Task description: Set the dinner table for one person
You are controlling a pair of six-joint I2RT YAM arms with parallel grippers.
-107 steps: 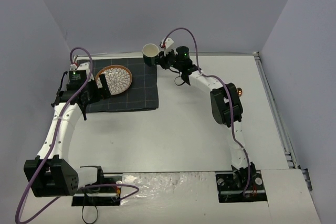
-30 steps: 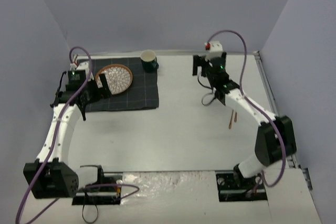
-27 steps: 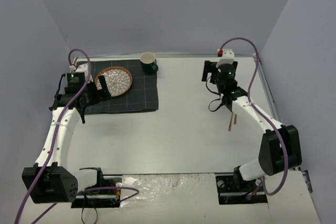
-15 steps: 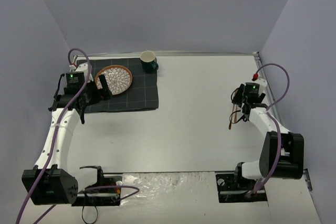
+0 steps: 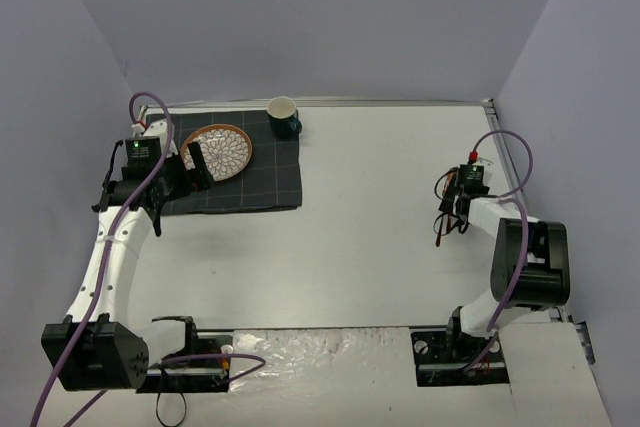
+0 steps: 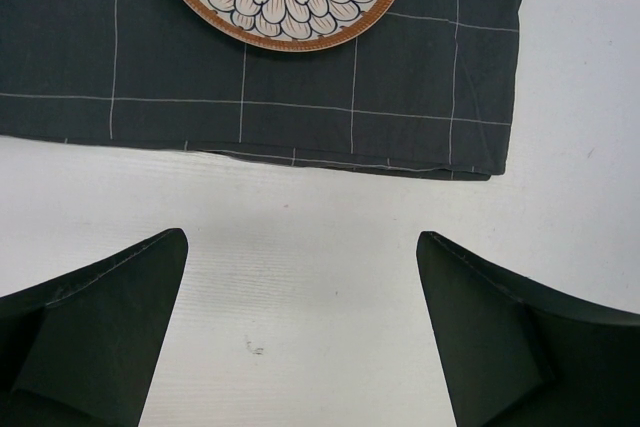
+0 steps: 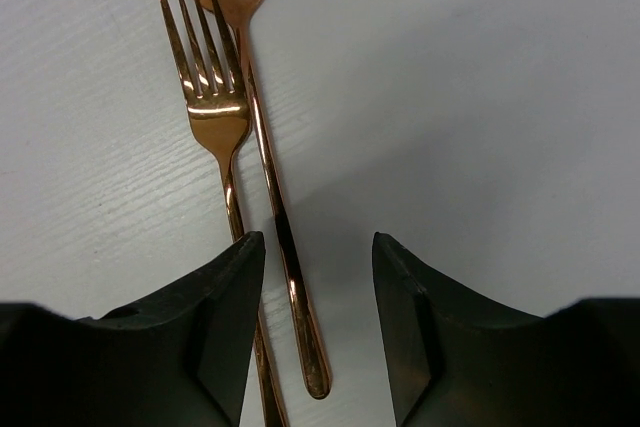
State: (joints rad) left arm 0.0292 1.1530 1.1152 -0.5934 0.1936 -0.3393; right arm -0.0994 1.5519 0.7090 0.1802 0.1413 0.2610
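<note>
Right arm has swung from the cup at the far side over to the 3 o'clock edge of the dinner table [image 5: 350, 247]; the left arm has barely shifted.

At about 10 o'clock lies a dark checked mat [image 5: 265, 182]. It carries a flower-patterned plate [image 5: 217, 150] with an orange rim. The left gripper [image 6: 302, 239] hovers by the mat, jaws spread wide and holding nothing; its own view shows the mat's edge and bare table between them. A dark green cup [image 5: 284, 115] stands at the mat's far right corner, about 11 o'clock.

At 3 o'clock, well apart from the mat, a copper-coloured fork [image 7: 215, 112] and spoon [image 7: 262, 147] lie close side by side. The right gripper [image 7: 318, 242] sits low over their handles. Its jaws are partly apart, with the spoon's handle between them and the fork's handle at one finger's edge. Neither looks pinched yet.

Judging from this, mat, plate and cup are placed, and the cutlery remains to be carried to the plate. No brand, label or writing is readable.
</note>
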